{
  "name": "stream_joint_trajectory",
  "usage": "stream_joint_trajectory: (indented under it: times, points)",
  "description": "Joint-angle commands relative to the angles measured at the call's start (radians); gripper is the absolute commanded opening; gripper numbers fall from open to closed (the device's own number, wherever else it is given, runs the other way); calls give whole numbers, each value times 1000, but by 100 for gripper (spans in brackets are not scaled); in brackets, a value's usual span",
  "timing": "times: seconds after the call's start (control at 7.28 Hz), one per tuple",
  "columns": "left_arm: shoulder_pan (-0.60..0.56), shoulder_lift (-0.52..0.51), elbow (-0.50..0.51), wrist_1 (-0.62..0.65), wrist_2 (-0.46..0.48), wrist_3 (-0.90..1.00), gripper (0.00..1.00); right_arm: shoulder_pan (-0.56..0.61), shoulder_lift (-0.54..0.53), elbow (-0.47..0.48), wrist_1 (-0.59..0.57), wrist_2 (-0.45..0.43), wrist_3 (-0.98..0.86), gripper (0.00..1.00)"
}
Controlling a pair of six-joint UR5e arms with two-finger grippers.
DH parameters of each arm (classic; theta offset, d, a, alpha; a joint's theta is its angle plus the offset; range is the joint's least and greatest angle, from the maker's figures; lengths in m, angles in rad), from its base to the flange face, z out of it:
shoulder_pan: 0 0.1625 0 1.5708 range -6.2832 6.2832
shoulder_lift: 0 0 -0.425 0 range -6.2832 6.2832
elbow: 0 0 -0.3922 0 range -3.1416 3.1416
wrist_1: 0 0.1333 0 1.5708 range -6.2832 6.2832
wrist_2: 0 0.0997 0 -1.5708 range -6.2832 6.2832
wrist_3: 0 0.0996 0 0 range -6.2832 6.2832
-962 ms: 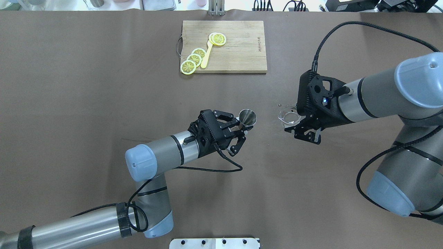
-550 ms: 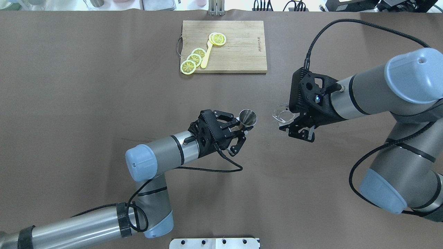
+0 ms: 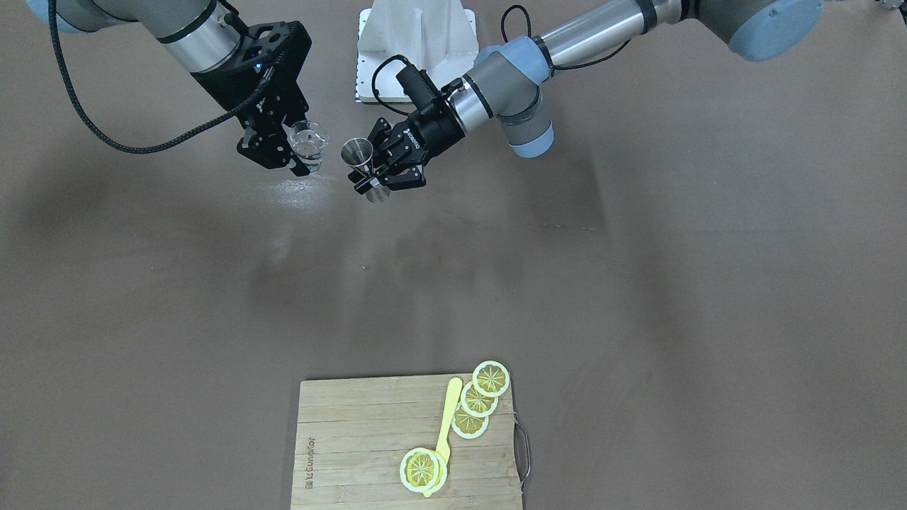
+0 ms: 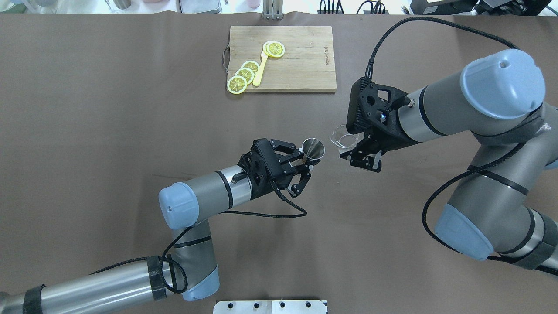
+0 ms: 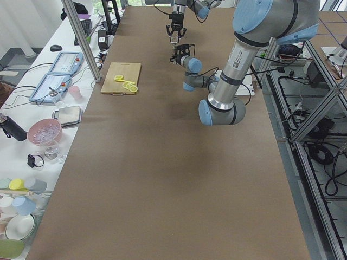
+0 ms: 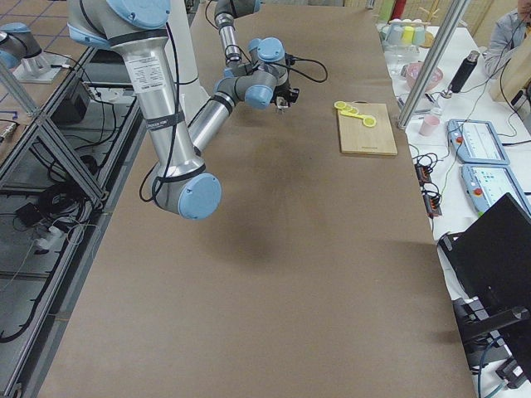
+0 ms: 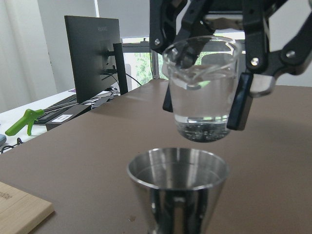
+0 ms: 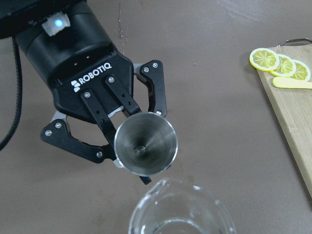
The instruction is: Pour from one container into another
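The glass cup (image 7: pixel 202 92) is pinched in the right gripper (image 7: pixel 204 103), just above and beside the jigger (image 8: pixel 145 144), itself clamped by the left gripper (image 8: pixel 134 147).

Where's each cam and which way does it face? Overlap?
Front-facing: across the table, facing the robot, steeply down; both arms at top.
Overhead: behind the robot, forward and down; both arms.
Left: table's end, looking along it; left arm near.
Right: opposite end, right arm near.
Left wrist: over the jigger toward the glass cup in the right gripper.
Right wrist: down past the glass cup onto the jigger, left gripper.
Shared: both wrists see glass cup and jigger.
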Motion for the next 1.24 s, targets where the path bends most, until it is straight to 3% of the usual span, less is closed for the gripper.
stream_joint_trajectory:
  times: [0.0,1.1]
  points:
    - [1,0,1,0,0,0,0,-2,20,-3,-35,-6,-1,0]
    - [1,-5,1,2,3,0,0,-9,77,11,-168,-51,-1,0]
